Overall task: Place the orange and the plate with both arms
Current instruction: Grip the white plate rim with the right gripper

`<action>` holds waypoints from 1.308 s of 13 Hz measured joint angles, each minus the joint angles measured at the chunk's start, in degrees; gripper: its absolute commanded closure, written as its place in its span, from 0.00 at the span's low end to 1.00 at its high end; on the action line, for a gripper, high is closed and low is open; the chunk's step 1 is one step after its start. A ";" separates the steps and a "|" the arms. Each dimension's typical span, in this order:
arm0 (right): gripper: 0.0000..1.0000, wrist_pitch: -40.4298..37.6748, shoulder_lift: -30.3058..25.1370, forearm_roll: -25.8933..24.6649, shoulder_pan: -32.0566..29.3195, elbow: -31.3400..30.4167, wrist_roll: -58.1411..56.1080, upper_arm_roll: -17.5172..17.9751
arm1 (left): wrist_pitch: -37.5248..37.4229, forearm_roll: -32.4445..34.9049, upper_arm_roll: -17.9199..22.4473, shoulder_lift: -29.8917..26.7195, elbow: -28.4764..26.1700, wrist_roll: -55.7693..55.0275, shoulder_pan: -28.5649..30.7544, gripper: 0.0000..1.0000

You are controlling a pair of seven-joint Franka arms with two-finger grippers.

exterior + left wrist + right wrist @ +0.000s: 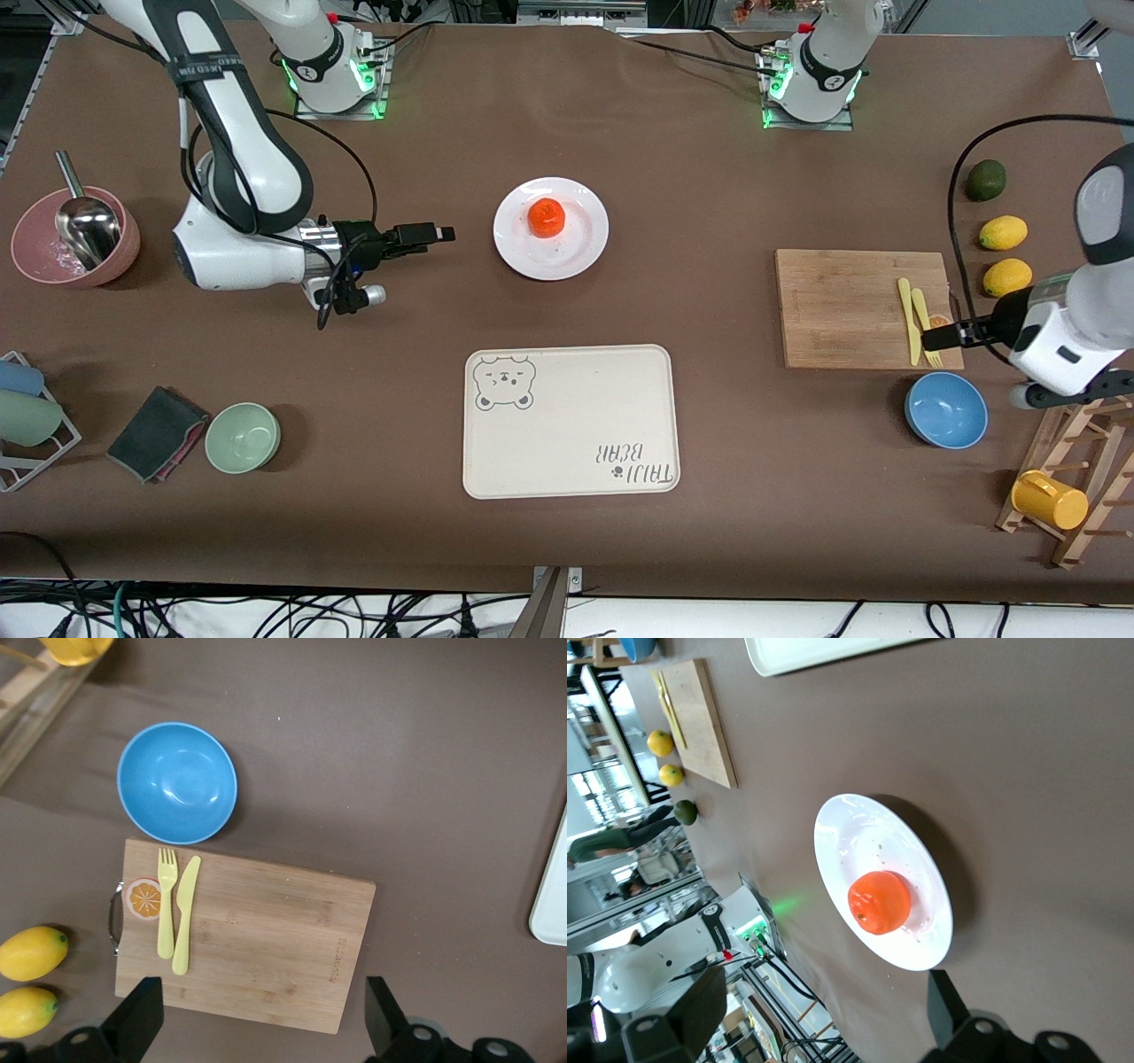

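The red-orange orange (pixel 547 216) sits in the middle of the white plate (pixel 576 252), between the two arm bases and the cream tray. My right gripper (pixel 438 234) is moving well above bare table beside the plate, toward the right arm's end, open and empty. Its wrist view shows the orange (pixel 879 902) on the plate (pixel 850 833) ahead of the open right gripper (pixel 824 997). My left gripper (pixel 930 338) is open and empty over the cutting board's end near the lemons. The left wrist view has the left gripper (pixel 262 1005) above the board.
A cream bear tray (pixel 567 425) lies nearer the camera than the plate. The wooden cutting board (pixel 850 310) carries a yellow fork and knife (pixel 912 319). A blue bowl (pixel 945 409), two lemons (pixel 1003 232), an avocado (pixel 985 180), a pink bowl (pixel 75 237) and a green bowl (pixel 242 437) stand around.
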 measured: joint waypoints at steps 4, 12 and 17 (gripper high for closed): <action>0.00 4.63 5.60 5.92 0.85 -2.81 -15.78 0.10 | -0.61 -3.65 -0.07 -2.39 -0.03 -0.13 2.55 0.00; 0.01 13.80 12.85 23.83 8.32 -4.03 -34.06 0.66 | 2.51 -7.04 10.06 -7.86 -5.16 0.55 -2.85 0.00; 0.39 15.66 14.93 26.92 10.22 -4.00 -37.80 0.66 | 3.88 -7.15 19.16 -19.05 -14.96 1.03 -16.09 0.00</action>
